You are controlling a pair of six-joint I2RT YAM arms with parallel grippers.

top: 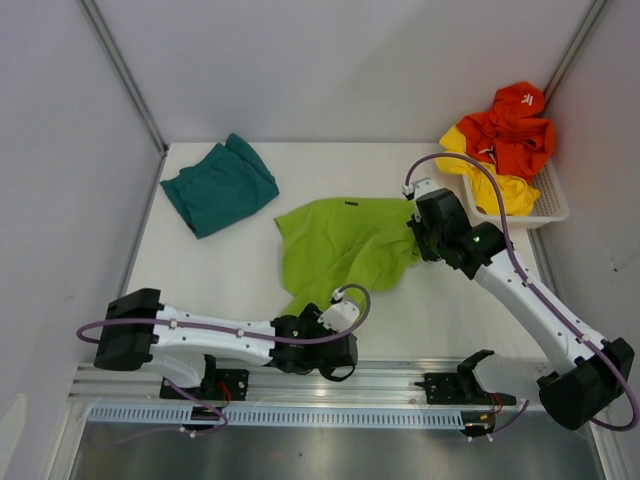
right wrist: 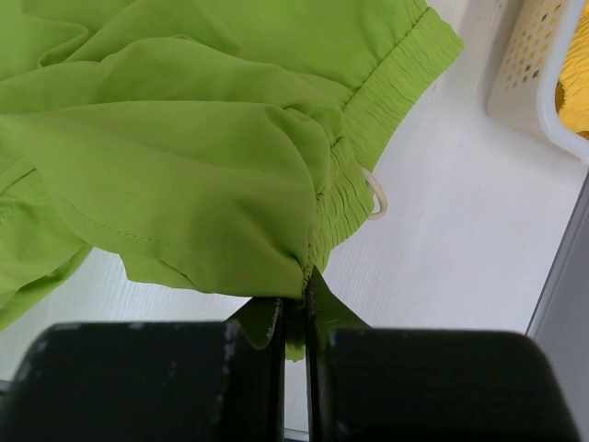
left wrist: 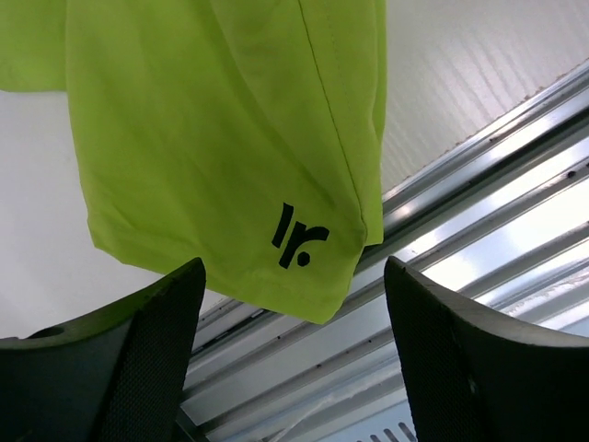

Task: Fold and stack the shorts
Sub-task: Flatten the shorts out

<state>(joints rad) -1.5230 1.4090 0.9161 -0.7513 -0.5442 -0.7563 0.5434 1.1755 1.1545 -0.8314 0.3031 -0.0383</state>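
Right now I am on the fold of the lime green shorts (top: 345, 245); stacking has not begun. My right jaws are pinched tight on a gathered bit of their fabric beside the elastic waistband (right wrist: 396, 92), which runs away ahead and to the right of them. A small white cord loop (right wrist: 377, 195) shows just beyond the pinch. My left jaws stand wide with nothing between them. The leg hem corner with the black logo (left wrist: 296, 237) lies just ahead of them, roughly in line with the gap and touching neither side. It seems to sit at the desk's near edge, by the metal rail (left wrist: 479, 212). The teal shorts (top: 218, 185) lie folded flat far ahead and to the left of my left jaws, well apart from the green pair.

As I judge it, the next move belongs to the left jaws. They should ease forward over that hem corner, stay low enough to take every layer without snagging the rail, and close. With both ends held, I can draw the cloth flat and fold it over.
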